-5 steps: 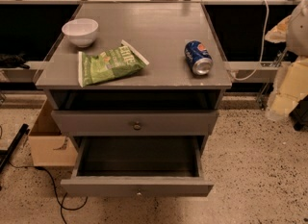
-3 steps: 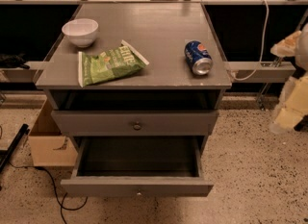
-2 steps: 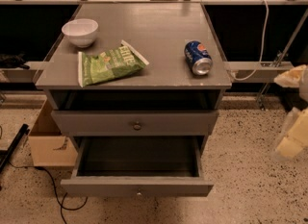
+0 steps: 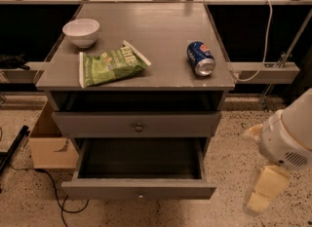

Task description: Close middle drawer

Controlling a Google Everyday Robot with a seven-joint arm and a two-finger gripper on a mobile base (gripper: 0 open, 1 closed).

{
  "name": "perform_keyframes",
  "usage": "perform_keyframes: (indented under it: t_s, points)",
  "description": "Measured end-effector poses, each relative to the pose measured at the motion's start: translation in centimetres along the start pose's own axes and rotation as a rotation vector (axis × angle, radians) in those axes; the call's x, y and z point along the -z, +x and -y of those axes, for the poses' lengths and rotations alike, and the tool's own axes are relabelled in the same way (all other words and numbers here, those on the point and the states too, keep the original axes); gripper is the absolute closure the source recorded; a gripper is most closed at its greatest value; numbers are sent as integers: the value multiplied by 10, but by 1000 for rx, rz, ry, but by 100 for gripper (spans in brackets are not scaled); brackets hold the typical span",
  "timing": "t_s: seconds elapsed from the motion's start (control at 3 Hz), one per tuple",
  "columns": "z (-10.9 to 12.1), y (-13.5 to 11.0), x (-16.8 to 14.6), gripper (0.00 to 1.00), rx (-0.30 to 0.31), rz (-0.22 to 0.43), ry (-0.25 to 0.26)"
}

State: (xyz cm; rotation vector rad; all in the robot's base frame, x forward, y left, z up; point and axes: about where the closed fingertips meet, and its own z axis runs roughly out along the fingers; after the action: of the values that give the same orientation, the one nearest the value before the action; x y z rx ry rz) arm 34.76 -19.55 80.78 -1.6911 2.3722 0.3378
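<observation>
The middle drawer (image 4: 139, 190) of the grey cabinet is pulled out toward me, and its dark inside looks empty. Its flat front carries a small round knob (image 4: 141, 197). Above it, the uppermost drawer (image 4: 136, 123) is shut. The lowest drawer is hidden below the open one. My gripper (image 4: 262, 195) hangs at the lower right below the white arm (image 4: 288, 137). It is to the right of the open drawer's front corner, apart from it and holding nothing.
On the cabinet top (image 4: 161, 31) lie a white bowl (image 4: 81, 31), a green chip bag (image 4: 111, 64) and a blue can on its side (image 4: 200, 58). A cardboard box (image 4: 48, 143) stands on the floor at the left. A white cable (image 4: 263, 36) hangs at the right.
My arm and gripper have moved down along the right side, from level with the cabinet top to level with the open drawer's front. The drawers and objects have not moved.
</observation>
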Motion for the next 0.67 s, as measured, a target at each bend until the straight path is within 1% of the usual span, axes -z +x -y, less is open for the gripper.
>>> perform_keyframes:
  t_s: [0.33, 0.67]
  points:
    - [-14, -7, -36, 0, 50, -39, -58]
    - [-18, -7, -42, 0, 56, -45, -68]
